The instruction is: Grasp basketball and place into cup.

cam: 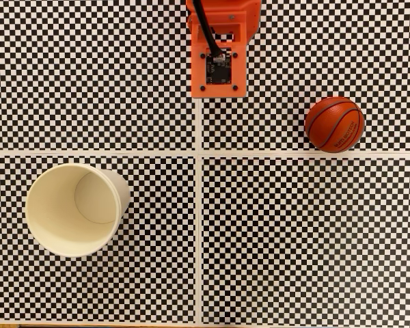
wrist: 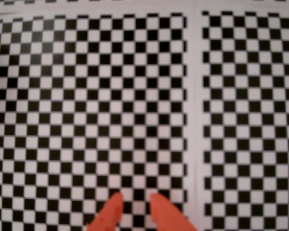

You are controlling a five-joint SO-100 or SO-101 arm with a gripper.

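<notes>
Basketball point(cam: 334, 124) sits on the checkered bench point(cam: 294, 239), right side of the fixed view, just above the white horizontal strip, free on all sides. Cup point(cam: 74, 209) stands upright at lower left of that view, mouth open, empty, well apart from the ball. Orange gripper at top centre, between the two.

Wrist view: hand point(wrist: 136, 201) enters from the bottom edge, two orange fingertips point(wrist: 111, 208) with a narrow gap between them, a little parted, nothing held. Under them only checker pattern and a white strip.

Step in hand, as I judge it: the reach to the ball, not yet begun in earnest.

To do it well:
- Swing toward the right of the fixed view until the ball comes into the wrist view, centred ahead of the fingertips.
- Spread the fingers wider than the ball before descending; the present gap looks too narrow.
- Come down straddling the ball's widest part. A round ball likely rolls if one finger touches first, so both should close together.
- Pinch below the middle line, or it may squirt out.
- Lift clear before crossing to the cup, which looks light and could tip if nudged.
</notes>
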